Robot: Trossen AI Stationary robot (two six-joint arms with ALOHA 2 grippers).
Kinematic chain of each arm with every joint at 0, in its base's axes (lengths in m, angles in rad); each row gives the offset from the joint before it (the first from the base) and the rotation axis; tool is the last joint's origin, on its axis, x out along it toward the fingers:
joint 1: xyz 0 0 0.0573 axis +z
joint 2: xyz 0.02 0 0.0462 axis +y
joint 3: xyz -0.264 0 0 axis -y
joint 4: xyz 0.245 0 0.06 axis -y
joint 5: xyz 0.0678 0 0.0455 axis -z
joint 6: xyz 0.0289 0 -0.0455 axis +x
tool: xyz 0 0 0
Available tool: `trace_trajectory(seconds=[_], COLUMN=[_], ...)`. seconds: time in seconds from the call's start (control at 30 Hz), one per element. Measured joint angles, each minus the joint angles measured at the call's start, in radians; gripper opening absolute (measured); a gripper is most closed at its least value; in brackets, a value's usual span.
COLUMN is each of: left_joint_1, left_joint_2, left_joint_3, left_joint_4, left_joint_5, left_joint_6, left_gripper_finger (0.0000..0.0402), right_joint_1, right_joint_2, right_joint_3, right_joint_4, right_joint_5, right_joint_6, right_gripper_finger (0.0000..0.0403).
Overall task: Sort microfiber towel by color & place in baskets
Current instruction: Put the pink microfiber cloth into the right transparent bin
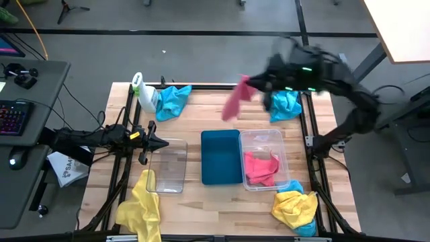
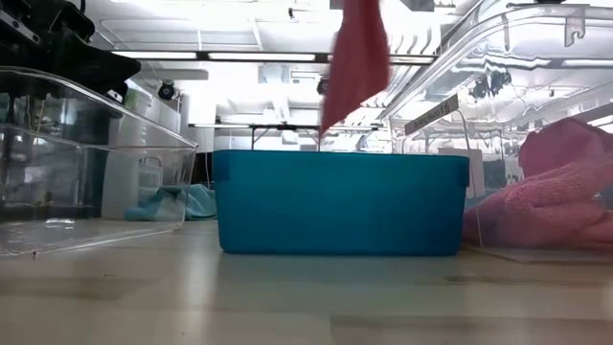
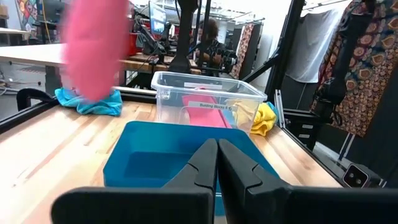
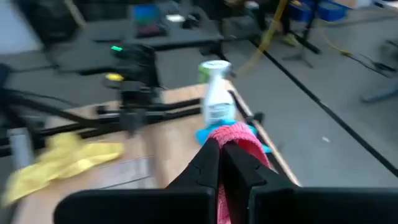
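Note:
My right gripper (image 1: 250, 83) is raised over the far middle of the table and is shut on a pink towel (image 1: 232, 102). That towel also shows in the low view (image 2: 356, 57) and in the left wrist view (image 3: 94, 50). Toward the near edge of it stand the teal basket (image 1: 221, 156) and a clear basket (image 1: 263, 138) with a pink towel (image 1: 261, 168) lying in it. A second clear basket (image 1: 168, 165) stands to the left. My left gripper (image 1: 160, 142) is shut and waits at that basket's far left corner. Cyan towels (image 1: 173, 101) (image 1: 285, 105) and yellow towels (image 1: 140, 207) (image 1: 295, 207) lie on the table. My right gripper pinches the pink towel by its upper end (image 4: 235, 138) between its two fingers. The towel is lifted clear of the table and hangs slack below the fingers, slanting toward the table's left (image 1: 231, 107).
A white spray bottle with a green top (image 1: 142, 91) stands at the far left beside a cyan towel. A cyan cloth (image 1: 304, 227) sits under the yellow towel at the near right corner. Black frame rails (image 1: 312, 134) run along the table's sides.

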Motion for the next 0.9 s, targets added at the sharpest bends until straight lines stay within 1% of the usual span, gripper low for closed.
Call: trace_trajectory(seconds=[0.17, 0.27, 0.33, 0.53, 0.77, 0.83, 0.9], left_joint_1=[0.0, 0.0, 0.0, 0.0, 0.0, 0.0, 0.0], left_joint_2=[0.0, 0.0, 0.0, 0.0, 0.0, 0.0, 0.0], left_joint_3=[0.0, 0.0, 0.0, 0.0, 0.0, 0.0, 0.0], left_joint_4=[0.0, 0.0, 0.0, 0.0, 0.0, 0.0, 0.0], left_joint_5=[0.0, 0.0, 0.0, 0.0, 0.0, 0.0, 0.0], left_joint_6=[0.0, 0.0, 0.0, 0.0, 0.0, 0.0, 0.0], left_gripper_finger=[0.0001, 0.0001, 0.0001, 0.0001, 0.0001, 0.0001, 0.0001], right_joint_1=[0.113, 0.177, 0.217, 0.319, 0.422, 0.455, 0.49], right_joint_2=[-0.156, -0.202, -0.209, -0.154, -0.06, -0.042, -0.034], right_joint_3=[0.0, 0.001, 0.001, 0.0, -0.001, -0.001, -0.001], right_joint_4=[-0.085, -0.168, -0.229, -0.418, -0.479, -0.509, -0.532], right_joint_5=[-0.007, 0.002, 0.027, 0.15, 0.164, 0.167, 0.191], right_joint_6=[0.077, 0.115, 0.148, 0.207, 0.21, 0.23, 0.267], right_gripper_finger=[0.0, 0.0, 0.0, 0.0, 0.0, 0.0, 0.0])
